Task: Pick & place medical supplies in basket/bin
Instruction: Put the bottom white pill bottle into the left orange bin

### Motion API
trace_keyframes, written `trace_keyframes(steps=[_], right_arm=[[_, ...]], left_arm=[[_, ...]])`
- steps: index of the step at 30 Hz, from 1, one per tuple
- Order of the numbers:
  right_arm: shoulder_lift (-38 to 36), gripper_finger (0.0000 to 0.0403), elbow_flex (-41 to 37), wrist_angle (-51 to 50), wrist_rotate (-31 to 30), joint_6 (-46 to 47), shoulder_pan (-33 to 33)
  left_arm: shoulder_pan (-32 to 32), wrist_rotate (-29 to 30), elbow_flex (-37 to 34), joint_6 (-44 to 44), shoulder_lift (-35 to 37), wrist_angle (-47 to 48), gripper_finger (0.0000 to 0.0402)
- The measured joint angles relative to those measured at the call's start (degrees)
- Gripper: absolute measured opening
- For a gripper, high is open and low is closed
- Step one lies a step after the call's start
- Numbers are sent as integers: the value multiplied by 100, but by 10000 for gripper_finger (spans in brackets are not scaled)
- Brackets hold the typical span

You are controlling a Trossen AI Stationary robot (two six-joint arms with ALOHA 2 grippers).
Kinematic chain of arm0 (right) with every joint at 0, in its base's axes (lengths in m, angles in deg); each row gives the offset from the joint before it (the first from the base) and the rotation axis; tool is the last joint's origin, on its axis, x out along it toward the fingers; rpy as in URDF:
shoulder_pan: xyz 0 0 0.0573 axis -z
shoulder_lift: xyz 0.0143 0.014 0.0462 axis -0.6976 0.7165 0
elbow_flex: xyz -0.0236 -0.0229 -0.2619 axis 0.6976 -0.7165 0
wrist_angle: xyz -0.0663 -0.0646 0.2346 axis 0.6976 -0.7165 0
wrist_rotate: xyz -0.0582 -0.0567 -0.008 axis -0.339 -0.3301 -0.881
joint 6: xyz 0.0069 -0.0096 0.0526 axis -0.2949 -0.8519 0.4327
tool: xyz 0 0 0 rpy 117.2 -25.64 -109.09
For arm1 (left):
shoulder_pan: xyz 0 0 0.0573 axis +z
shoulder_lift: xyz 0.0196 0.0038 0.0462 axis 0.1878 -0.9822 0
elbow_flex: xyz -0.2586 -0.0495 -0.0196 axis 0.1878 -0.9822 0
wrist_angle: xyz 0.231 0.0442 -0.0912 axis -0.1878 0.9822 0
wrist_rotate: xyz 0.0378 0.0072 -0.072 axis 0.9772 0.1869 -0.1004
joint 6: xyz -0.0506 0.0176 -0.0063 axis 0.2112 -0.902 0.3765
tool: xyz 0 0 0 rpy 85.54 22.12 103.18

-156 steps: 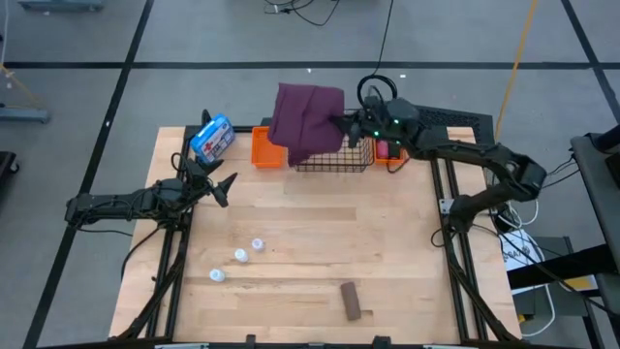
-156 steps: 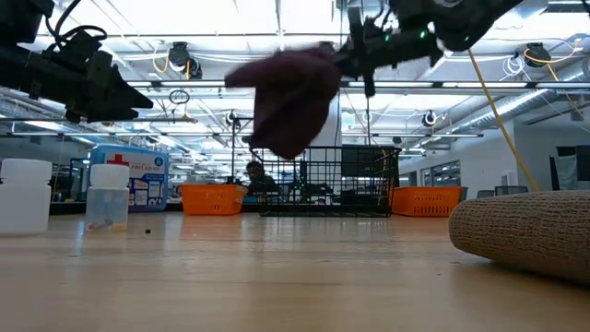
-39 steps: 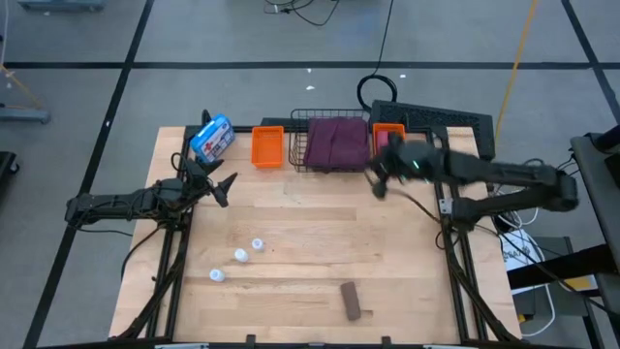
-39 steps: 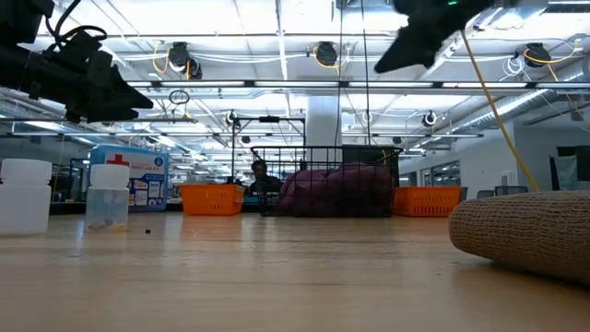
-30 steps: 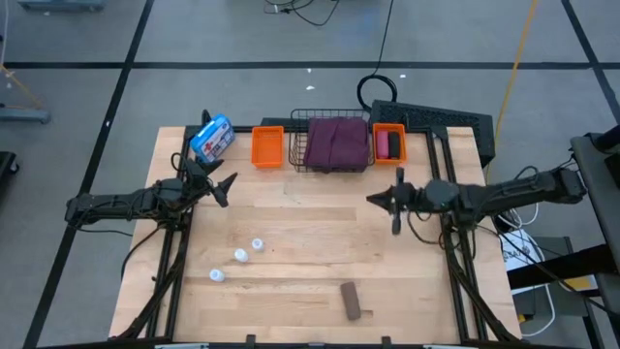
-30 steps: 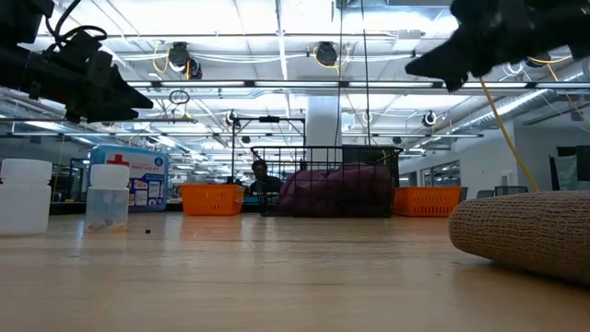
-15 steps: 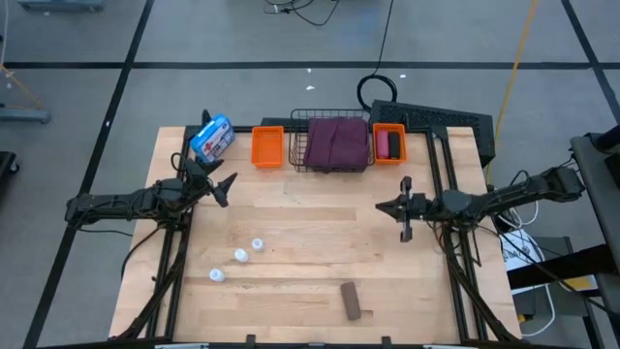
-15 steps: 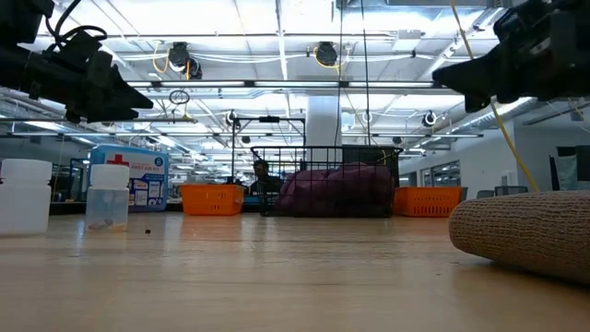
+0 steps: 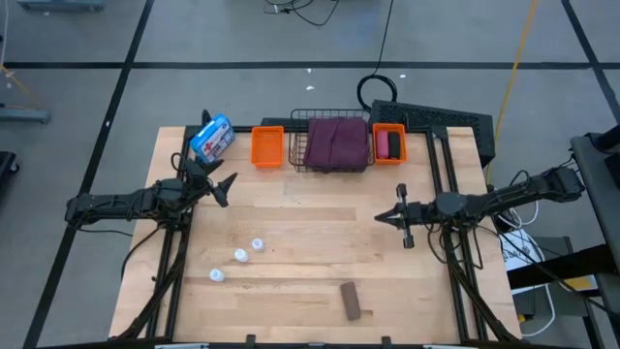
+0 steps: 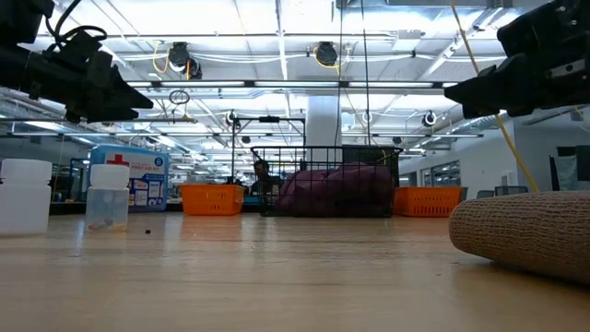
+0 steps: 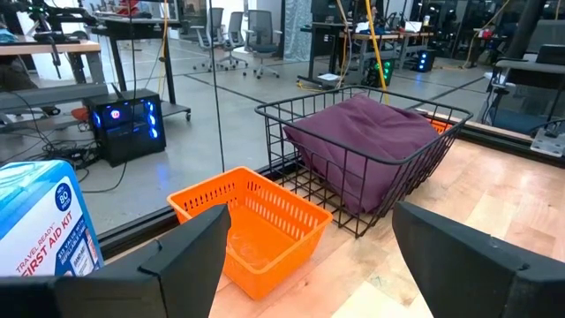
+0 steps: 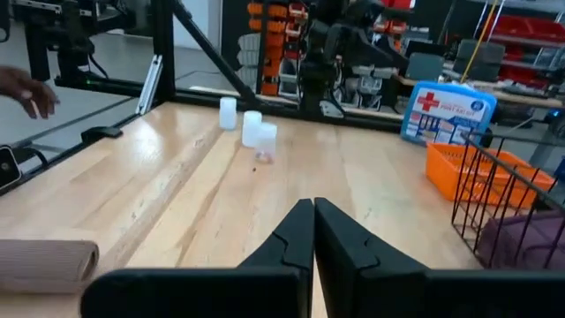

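The maroon folded cloth (image 9: 337, 142) lies inside the black wire basket (image 9: 310, 167) at the table's far edge. Pink and black rolls (image 9: 387, 144) sit in the right orange bin (image 9: 401, 145); the left orange bin (image 9: 267, 147) holds nothing I can see. Three white vials (image 9: 240, 256) stand on the near-left part of the table. The brown roll (image 9: 352, 301) lies near the near edge. My right gripper (image 9: 400, 216) is shut, hovering over the table's right side and holding nothing. My left gripper (image 9: 221, 185) is open at the left edge, facing the bins (image 11: 256, 228).
A blue-and-white first-aid pouch (image 9: 212, 138) stands at the far-left corner. A person's hand (image 12: 26, 88) shows beyond the table in the right wrist view. Bare wood stretches across the table's middle (image 9: 320, 233) between the vials, the brown roll and the bins.
My right gripper has drawn back from beside the right orange bin, moving toward the table's near and right edges and coming to rest over the table's right side. The cloth stays settled in the wire basket.
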Motion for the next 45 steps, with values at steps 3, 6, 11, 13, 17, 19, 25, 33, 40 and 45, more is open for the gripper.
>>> trace_keyframes(steps=[3, 6, 11, 13, 17, 19, 25, 33, 40, 45], right_arm=[[3, 1, -2, -115, 7, 185, 0], [5, 1, -4, -188, 211, 369, 0], [5, 1, -7, -179, 275, 392, 1], [5, 1, -7, -179, 252, 389, 2], [7, 1, -9, -169, 139, 437, 2], [6, 1, -11, -175, 131, 434, 4], [-299, 0, -11, -487, -15, 222, 4], [-1330, 0, -11, -1721, -6, 175, 4], [-2306, 0, -11, -2504, -17, -17, 4], [-2845, 0, -13, -3041, -45, -116, 4]], left_arm=[[-2, 0, 0, -1, 0, -3, 324], [-2, 0, 0, -2, 1, -2, 324], [-2, 0, -2, 0, 0, -21, 324], [-1, 1, -2, 22, 1, -145, 324], [-2, 2, -2, 222, 0, -615, 324], [0, 2, -2, 437, 2, -883, 324], [-1, 0, -2, 643, 0, -1064, 324], [-2, 0, -2, 824, 0, -1068, 324], [-2, 0, -2, 1681, 0, -1069, 324], [-2, 0, -2, 1860, 2, -1071, 324]])
